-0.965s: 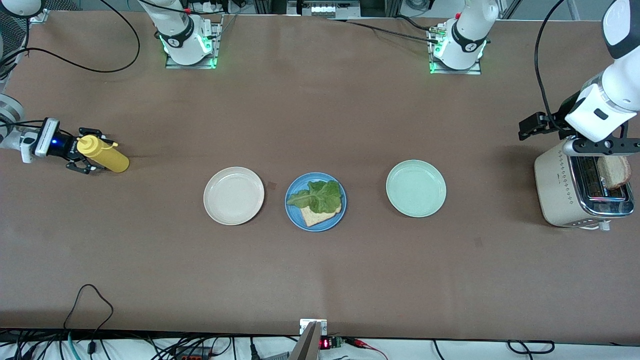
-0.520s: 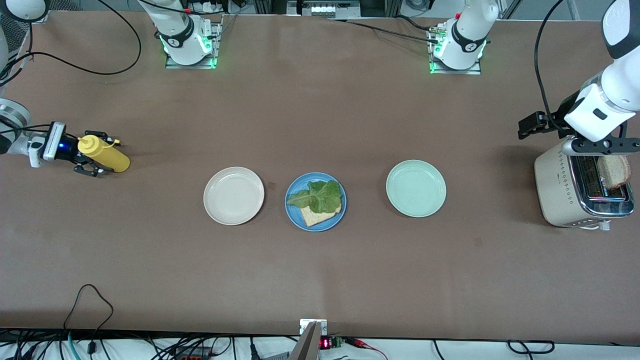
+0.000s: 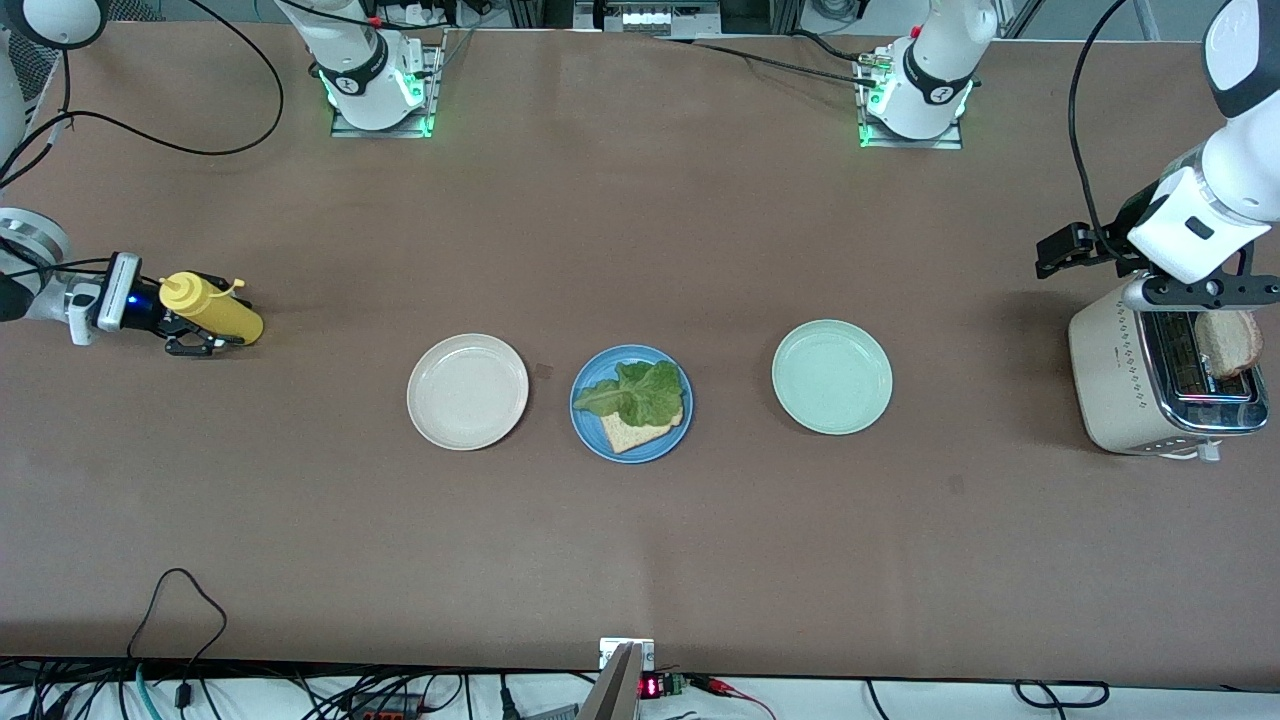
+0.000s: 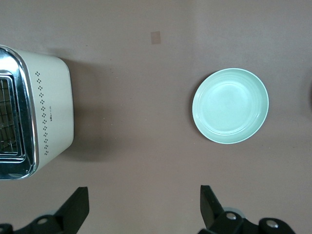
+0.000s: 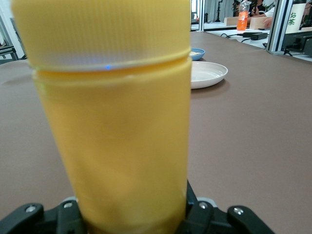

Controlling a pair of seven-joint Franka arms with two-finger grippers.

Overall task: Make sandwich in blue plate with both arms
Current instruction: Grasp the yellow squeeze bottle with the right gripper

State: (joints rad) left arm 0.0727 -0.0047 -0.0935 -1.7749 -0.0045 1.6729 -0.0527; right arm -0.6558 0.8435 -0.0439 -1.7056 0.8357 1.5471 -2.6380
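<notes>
Front view shows, nearest the camera among the bench's things, the blue plate [image 3: 631,404] at the middle of the brown bench [image 3: 640,540]. On it lies a single bread slice [image 3: 636,432] with a ruffled lettuce leaf [image 3: 635,392] on top; no second slice covers the leaf. Beside it toward the right arm's end sits the cream plate [image 3: 468,391], and toward the left arm's end the mint-green plate [image 3: 832,376], both bare.

At the left arm's end stands a cream toaster [image 3: 1110,385] with a slice of toast [image 3: 1228,342] sticking up from its slot. The left gripper [image 4: 144,207] hangs over the bench beside the toaster, its fingers spread wide and holding nothing, as the left wrist view shows.

At the right arm's end, a yellow mustard bottle [image 3: 212,309] stands on the bench. The right gripper [image 3: 190,330] is low there, its fingers set on either side of the bottle's base; the right wrist view fills with the bottle's yellow body.
</notes>
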